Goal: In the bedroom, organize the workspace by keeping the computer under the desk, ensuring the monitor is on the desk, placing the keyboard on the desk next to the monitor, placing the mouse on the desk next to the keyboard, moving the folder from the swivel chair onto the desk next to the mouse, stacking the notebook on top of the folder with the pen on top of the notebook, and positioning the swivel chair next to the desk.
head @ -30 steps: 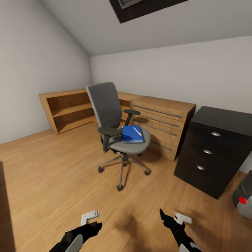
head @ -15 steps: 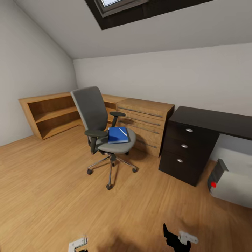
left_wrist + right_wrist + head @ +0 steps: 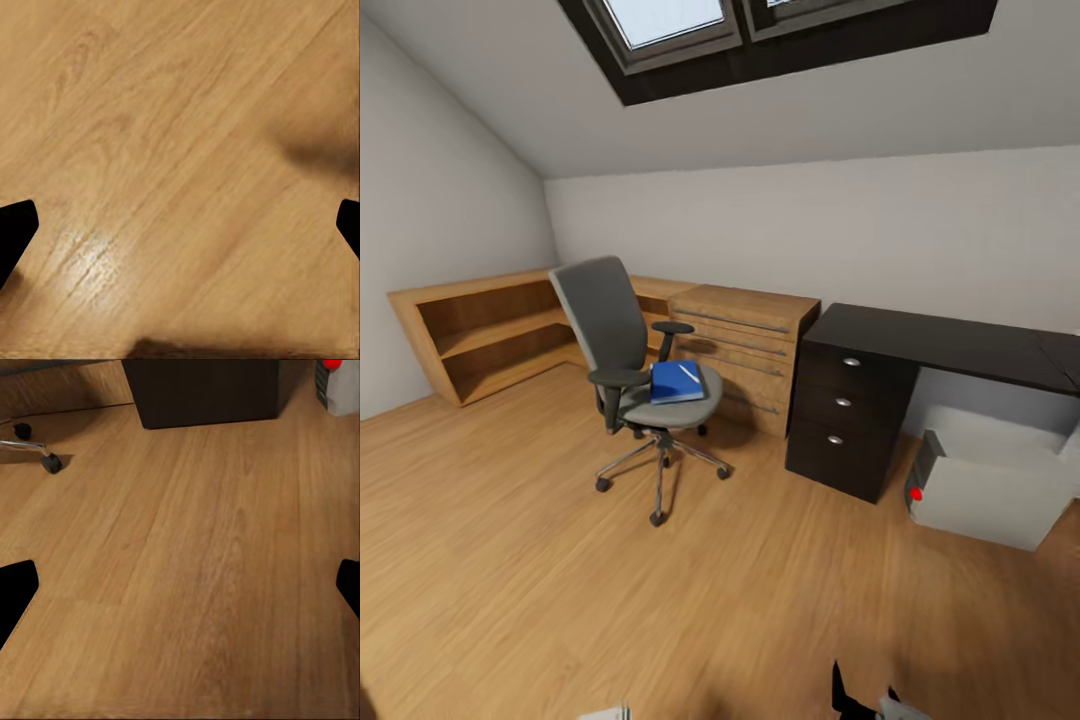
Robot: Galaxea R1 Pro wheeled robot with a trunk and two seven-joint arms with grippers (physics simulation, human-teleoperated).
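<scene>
The floor point(image 3: 510, 560) is warm wood planking with a soft sheen (a bright glare patch shows in the left wrist view). The swivel chair point(image 3: 622, 345) has matt grey cloth, black plastic armrests and a shiny chrome base. The desk point(image 3: 950, 345) looks smooth black, its drawer knobs silvery metal. The drawer chest point(image 3: 745, 345) is light wood.

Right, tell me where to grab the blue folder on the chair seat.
Take the folder by its front edge near the seat's rim, coming from the chair's open front. It lies flat with the pen on top, and the backrest and armrests block the other sides, so keep it level.
</scene>
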